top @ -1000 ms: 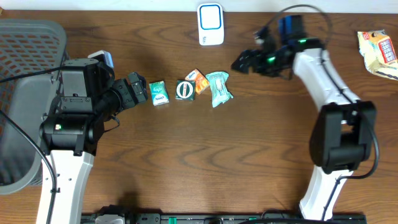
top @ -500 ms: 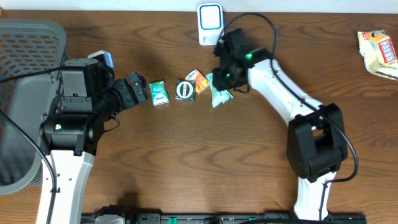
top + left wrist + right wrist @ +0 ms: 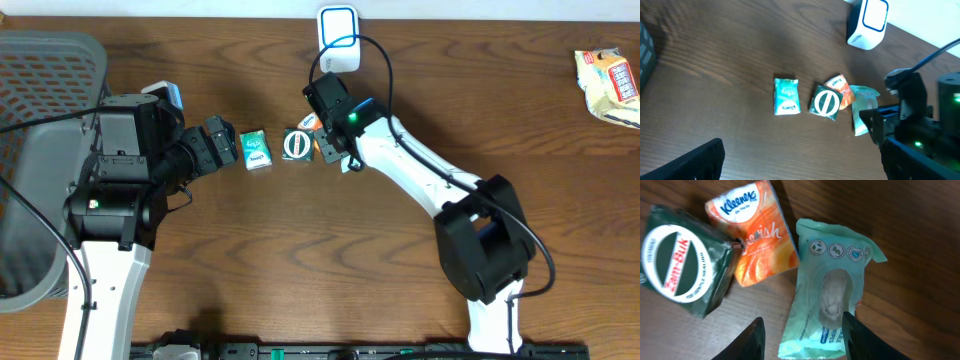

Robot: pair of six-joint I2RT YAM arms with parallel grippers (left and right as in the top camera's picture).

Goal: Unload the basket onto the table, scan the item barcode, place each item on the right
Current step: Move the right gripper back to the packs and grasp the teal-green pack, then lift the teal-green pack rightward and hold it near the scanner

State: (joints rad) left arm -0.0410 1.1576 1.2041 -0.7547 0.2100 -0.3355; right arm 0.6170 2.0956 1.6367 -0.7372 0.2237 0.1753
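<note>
The green packet (image 3: 835, 270) lies just beside the Kleenex pack (image 3: 757, 235), its long axis at right angles to the jaw line. The right gripper (image 3: 802, 325) straddles the packet's end, jaws partly closed. Whether they actually grip it cannot be told.

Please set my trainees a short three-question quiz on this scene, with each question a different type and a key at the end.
1. True or false: the right tool straddles the mint-green wipes packet.
2. What brand is printed on the orange tissue pack?
3. Which item lies nearest the left tool? A. teal packet B. mint-green wipes packet C. orange tissue pack
Key: 1 true; 2 Kleenex; 3 A.
</note>
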